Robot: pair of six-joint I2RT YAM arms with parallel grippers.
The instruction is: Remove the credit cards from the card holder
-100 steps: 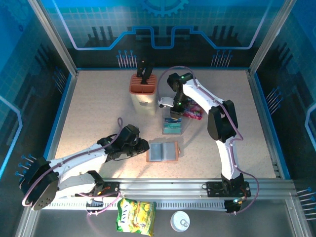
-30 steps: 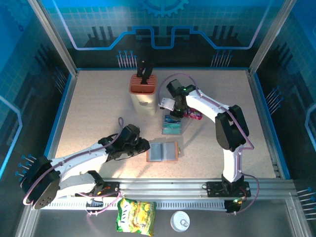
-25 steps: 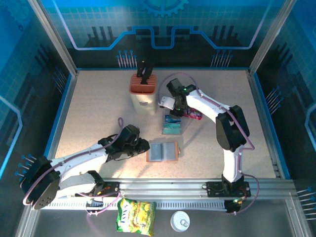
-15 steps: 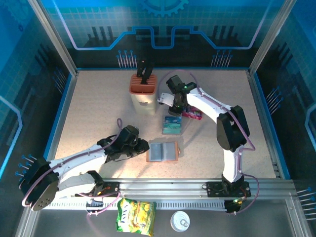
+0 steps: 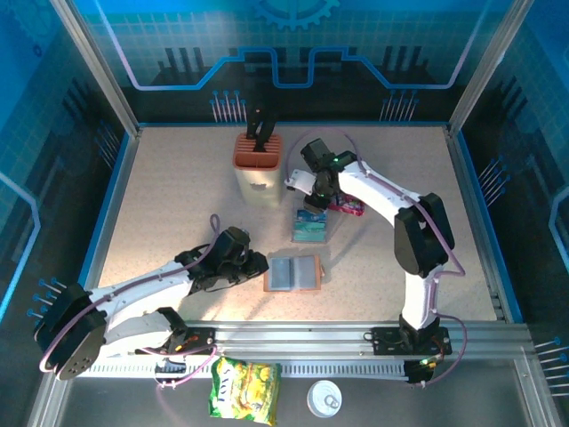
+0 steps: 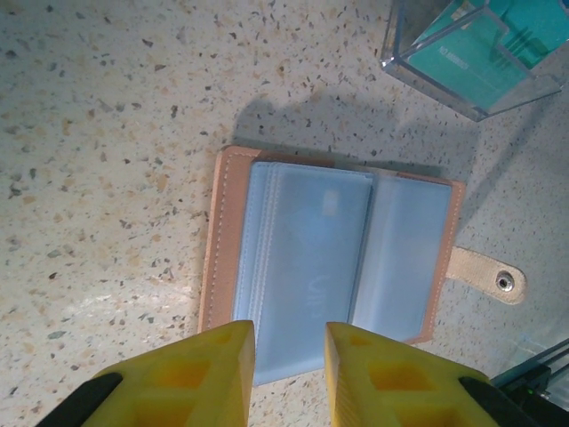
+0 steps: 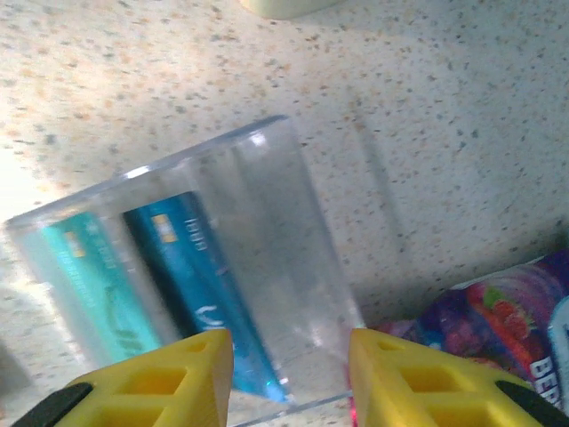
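Note:
The brown card holder [image 5: 292, 273] lies open flat on the table, its grey-blue pockets [image 6: 307, 258] facing up. My left gripper [image 6: 289, 356] hovers open just over its near-left edge, nothing between the yellow fingers [image 6: 200, 369]. In the top view the left gripper [image 5: 256, 264] sits just left of the holder. A teal card [image 7: 84, 285] and a blue-green card [image 7: 200, 289] stand in the clear plastic tray [image 7: 284, 258]. My right gripper [image 7: 289, 374] is open above that tray's empty slot, holding nothing; in the top view the right gripper [image 5: 313, 206] is over the tray [image 5: 310, 229].
An orange-topped beige knife block [image 5: 258, 166] stands behind and left of the tray. A purple snack packet [image 5: 348, 206] lies right of the tray, beside my right gripper. A yellow snack bag [image 5: 244, 389] and a white lid [image 5: 324, 398] sit off the table front.
The right arm has shifted slightly toward the back over the tray and its elbow has swung right. The left arm and the card holder have stayed still.

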